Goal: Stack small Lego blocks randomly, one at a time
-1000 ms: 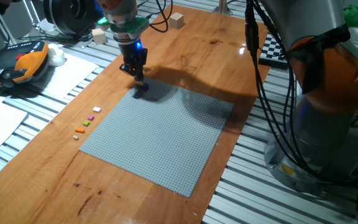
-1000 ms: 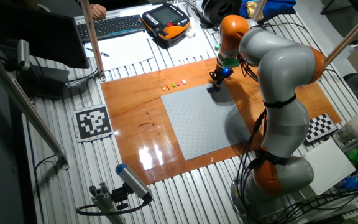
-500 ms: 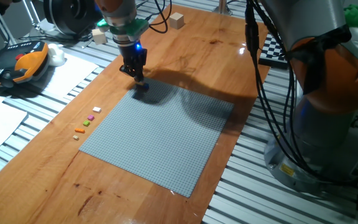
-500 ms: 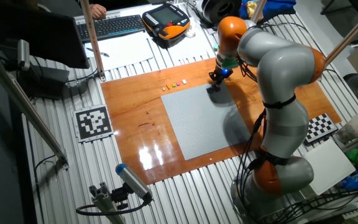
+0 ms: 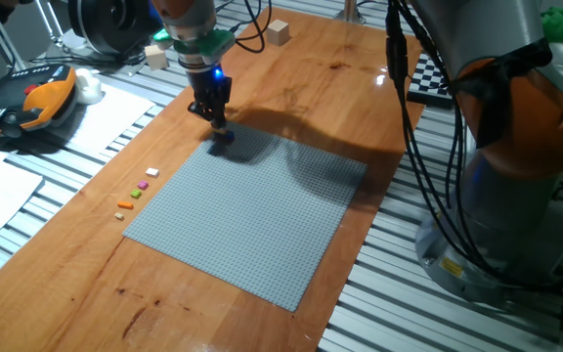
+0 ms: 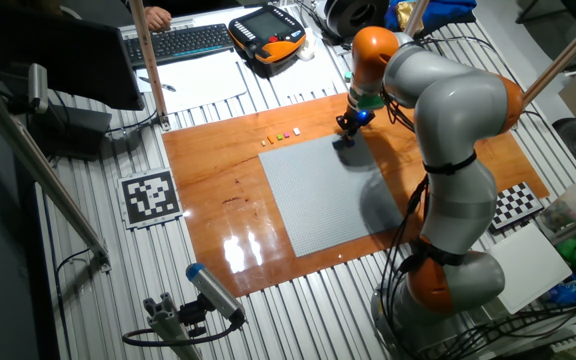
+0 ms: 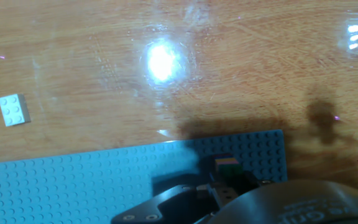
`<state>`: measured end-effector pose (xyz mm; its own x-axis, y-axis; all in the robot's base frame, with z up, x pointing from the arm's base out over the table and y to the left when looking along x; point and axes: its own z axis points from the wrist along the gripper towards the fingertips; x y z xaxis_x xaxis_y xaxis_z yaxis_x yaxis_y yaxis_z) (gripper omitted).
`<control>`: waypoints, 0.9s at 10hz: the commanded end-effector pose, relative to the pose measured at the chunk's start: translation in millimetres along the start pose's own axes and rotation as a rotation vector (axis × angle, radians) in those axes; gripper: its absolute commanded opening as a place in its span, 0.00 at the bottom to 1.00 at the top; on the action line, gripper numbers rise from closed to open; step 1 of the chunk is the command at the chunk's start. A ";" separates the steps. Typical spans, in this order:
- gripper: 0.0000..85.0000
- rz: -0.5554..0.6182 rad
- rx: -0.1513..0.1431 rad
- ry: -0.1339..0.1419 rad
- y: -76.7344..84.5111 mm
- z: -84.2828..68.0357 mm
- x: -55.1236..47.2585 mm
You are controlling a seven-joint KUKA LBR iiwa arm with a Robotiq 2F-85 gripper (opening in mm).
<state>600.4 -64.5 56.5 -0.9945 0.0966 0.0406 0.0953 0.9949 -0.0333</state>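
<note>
Baseplate [image 5: 247,210] of grey studs lies nearest in one fixed view, flat on the wooden worktop [image 5: 350,88]. Just off its left edge a short row of small Lego blocks [image 5: 136,194] sits on the wood: orange, yellow-green, pink and white, apart from one another and none stacked. In the other fixed view the same row [image 6: 280,136] lies along the baseplate's far edge.

Farther back, the gripper [image 5: 219,125] hangs tip-down over the far corner of the baseplate, with a blue light glowing on its body. A small dark stack of blocks [image 5: 223,138] sits on the studs right under the tips. From this view it is not clear whether the tips touch it.

The hand view looks along the fingers: the dark gripper body fills the bottom edge, and just past it a little stack [image 7: 227,165] stands on the plate near its corner, with a pinkish layer over a green one. The jaws themselves stand only a little open, but with the gripper's own housing partly in the way I cannot tell whether they pinch the stack. A white block [image 7: 13,109] lies on the bare wood at the left of that view.

Beyond the gripper, two plain wooden cubes [image 5: 279,32] rest near the worktop's far edge.
</note>
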 end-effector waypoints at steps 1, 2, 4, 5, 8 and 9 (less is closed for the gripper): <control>0.40 0.001 0.001 -0.001 0.1 -1.1 0.1; 0.40 0.002 0.003 -0.001 -0.2 -1.6 -0.1; 0.40 0.005 0.001 -0.001 -0.1 -1.6 -0.2; 0.40 0.007 0.001 -0.001 -0.3 -1.8 -0.3; 0.60 0.007 0.006 0.012 -1.0 -11.2 -2.2; 0.60 0.009 0.007 0.020 -0.8 -15.4 -2.7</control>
<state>603.8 -65.0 72.4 -0.9924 0.1069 0.0613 0.1046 0.9937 -0.0404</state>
